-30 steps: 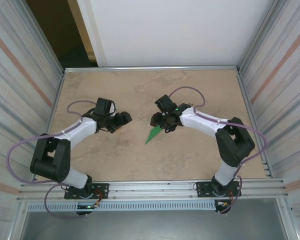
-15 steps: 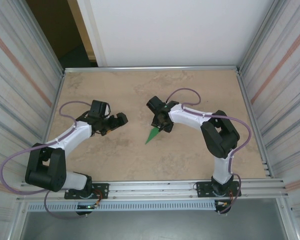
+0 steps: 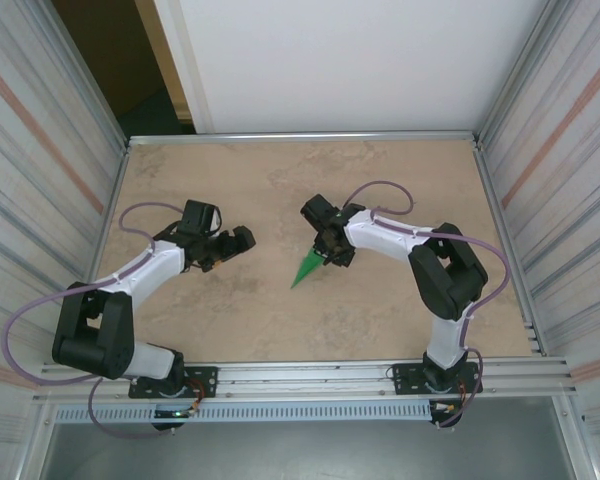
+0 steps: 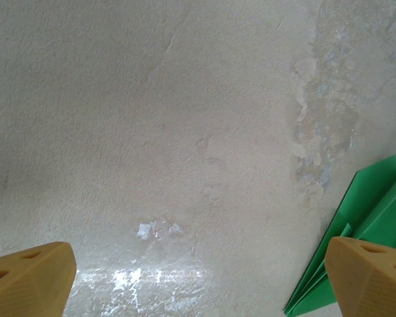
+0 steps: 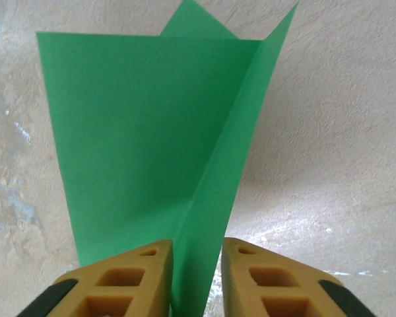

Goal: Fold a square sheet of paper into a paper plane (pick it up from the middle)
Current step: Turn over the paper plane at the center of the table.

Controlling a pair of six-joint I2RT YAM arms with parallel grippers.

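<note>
The paper plane [image 3: 306, 268] lies on the tan table as a slim green dart, its tip toward the near edge; the square sheet of paper is folded into this shape. My right gripper [image 3: 328, 254] sits over its wide far end. In the right wrist view the plane [image 5: 152, 132] spreads ahead, and its raised centre ridge runs between the right gripper's [image 5: 197, 264] narrow jaws, with a sliver of table still showing beside the right finger. My left gripper [image 3: 242, 241] hovers to the left, open wide [image 4: 198, 277] over bare table, with the plane's edge [image 4: 376, 218] by its right fingertip.
The tan tabletop [image 3: 280, 320] is bounded by metal rails and ribbed side walls [image 3: 40, 200]. A worn, shiny patch [image 4: 145, 277] marks the surface under the left gripper. Purple cables loop off both arms.
The right gripper's jaws have narrowed around the plane's ridge while its arm's elbow swung left. The left gripper spread wider and drew back slightly to the left. The plane has stayed put.
</note>
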